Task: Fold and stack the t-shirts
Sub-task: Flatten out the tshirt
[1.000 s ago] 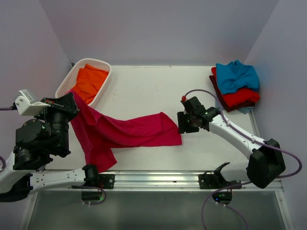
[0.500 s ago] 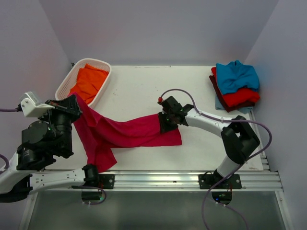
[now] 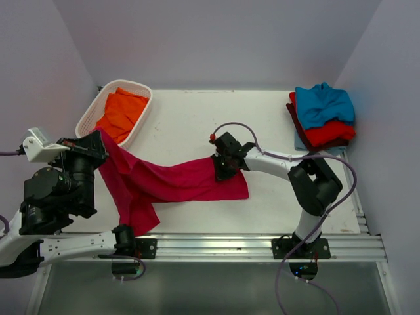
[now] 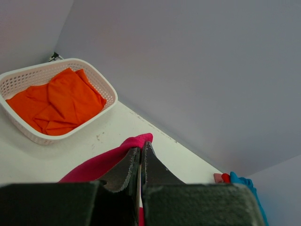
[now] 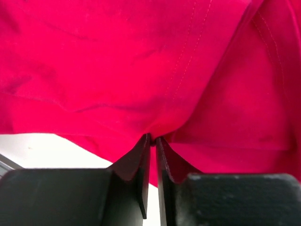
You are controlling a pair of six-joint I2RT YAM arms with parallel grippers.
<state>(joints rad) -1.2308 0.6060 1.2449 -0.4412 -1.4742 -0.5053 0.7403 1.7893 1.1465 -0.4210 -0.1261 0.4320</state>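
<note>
A crimson-pink t-shirt [image 3: 172, 182] stretches across the table from the left arm to the middle. My left gripper [image 3: 98, 141] is shut on its left corner and holds it raised; the pinched cloth [image 4: 134, 141] shows at the fingertips [image 4: 141, 149]. My right gripper [image 3: 218, 169] is shut on the shirt's right part, and cloth [image 5: 141, 70] fills the right wrist view above the closed fingers [image 5: 151, 139]. An orange t-shirt [image 3: 121, 111] lies in the basket. Teal-blue [image 3: 323, 104], red [image 3: 328, 134] and maroon [image 3: 300, 128] shirts are stacked at the far right.
The white lattice basket [image 3: 93, 108] stands at the far left corner; it also shows in the left wrist view [image 4: 109, 94]. The table's white surface [image 3: 210, 118] lies between basket and stack. Purple walls close in on three sides.
My right gripper moved left from beside the shirt's right edge onto the shirt and closed on it. The left gripper stayed holding its corner.
</note>
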